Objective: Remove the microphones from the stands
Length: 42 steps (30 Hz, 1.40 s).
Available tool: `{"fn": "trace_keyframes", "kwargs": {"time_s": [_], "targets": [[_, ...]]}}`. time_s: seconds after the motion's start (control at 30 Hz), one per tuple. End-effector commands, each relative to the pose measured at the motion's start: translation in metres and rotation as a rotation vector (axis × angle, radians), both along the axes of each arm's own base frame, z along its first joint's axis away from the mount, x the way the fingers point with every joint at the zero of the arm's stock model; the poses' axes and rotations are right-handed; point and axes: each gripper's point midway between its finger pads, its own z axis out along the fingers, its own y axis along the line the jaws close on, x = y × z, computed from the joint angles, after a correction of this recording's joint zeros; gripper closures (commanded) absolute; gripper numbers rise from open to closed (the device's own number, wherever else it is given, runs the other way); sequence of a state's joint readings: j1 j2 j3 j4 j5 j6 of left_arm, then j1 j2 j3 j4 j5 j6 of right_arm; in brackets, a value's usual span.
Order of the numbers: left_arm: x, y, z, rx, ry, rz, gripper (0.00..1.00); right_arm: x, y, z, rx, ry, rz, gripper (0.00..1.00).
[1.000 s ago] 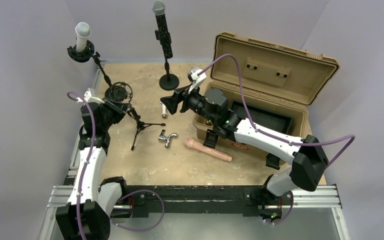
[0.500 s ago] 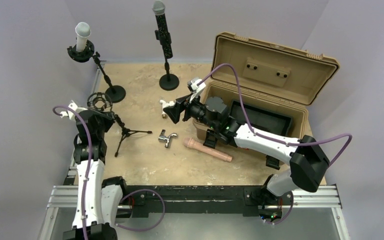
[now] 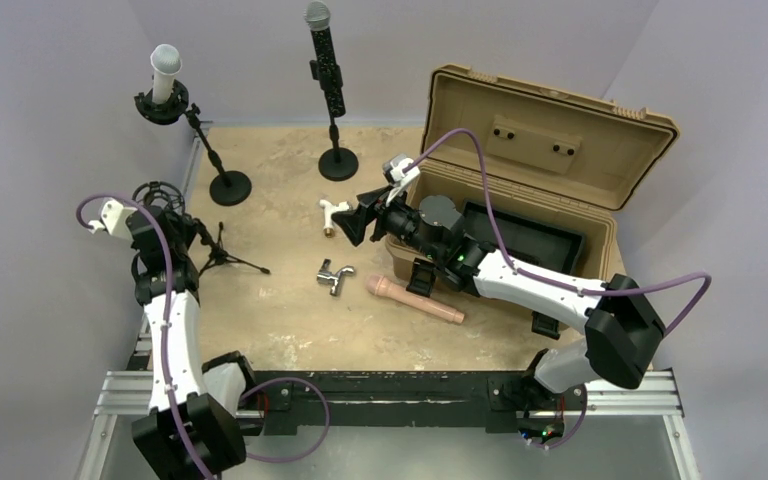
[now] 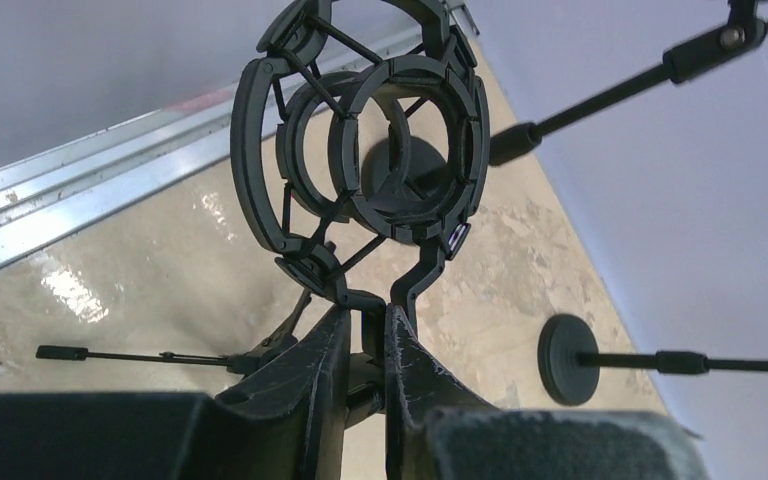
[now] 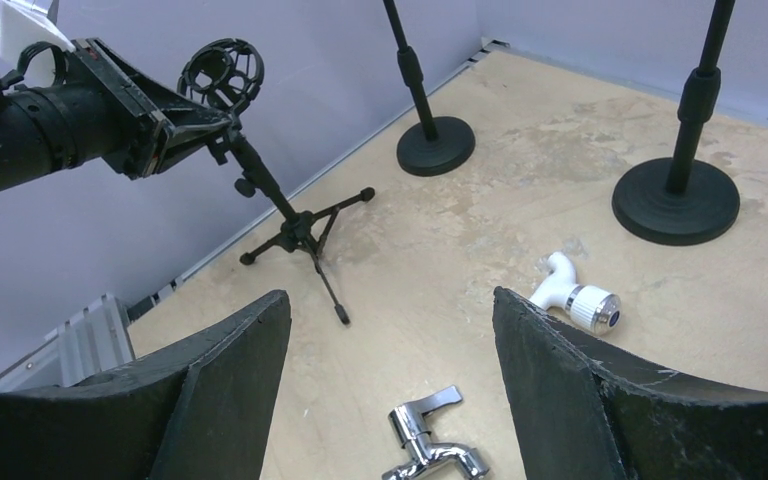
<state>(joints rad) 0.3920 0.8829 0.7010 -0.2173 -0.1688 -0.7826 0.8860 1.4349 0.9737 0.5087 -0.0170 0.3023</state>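
Walls (image 3: pixel 50 150) of lilac enclose scuffed tan tabletop (image 3: pixel 290 330) bearing a microphone stand (image 3: pixel 338 163).

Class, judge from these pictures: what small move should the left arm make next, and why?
Probably open the left pincer and release the black tripod stand with the empty ring-shaped shock mount: it carries no microphone. The black microphone with grey mesh head stands clipped upright at the back, and the right pincer hangs open, holding nothing.
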Motion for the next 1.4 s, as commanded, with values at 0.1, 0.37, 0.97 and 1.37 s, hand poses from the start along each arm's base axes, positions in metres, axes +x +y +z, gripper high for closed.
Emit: {"fn": "trace_keyframes", "kwargs": {"time_s": [0.1, 0.37, 0.97, 1.37], "targets": [[0.0, 0.027, -0.015, -0.042, 0.09, 0.046, 1.0, 0.003, -0.007, 0.023, 0.047, -0.06, -0.021, 0.27], [-0.026, 0.019, -0.012, -0.088, 0.192, 0.07, 0.57, 0.0, -0.012, 0.029, 0.067, -0.069, -0.021, 0.27], [-0.029, -0.057, 0.133, 0.177, -0.123, -0.263, 0.27, 0.002, -0.032, 0.04, 0.129, -0.083, -0.087, 0.27], [0.023, -0.193, 0.148, 0.267, -0.291, -0.836, 0.28, 0.006, -0.04, 0.04, 0.147, -0.087, -0.124, 0.27]]}}
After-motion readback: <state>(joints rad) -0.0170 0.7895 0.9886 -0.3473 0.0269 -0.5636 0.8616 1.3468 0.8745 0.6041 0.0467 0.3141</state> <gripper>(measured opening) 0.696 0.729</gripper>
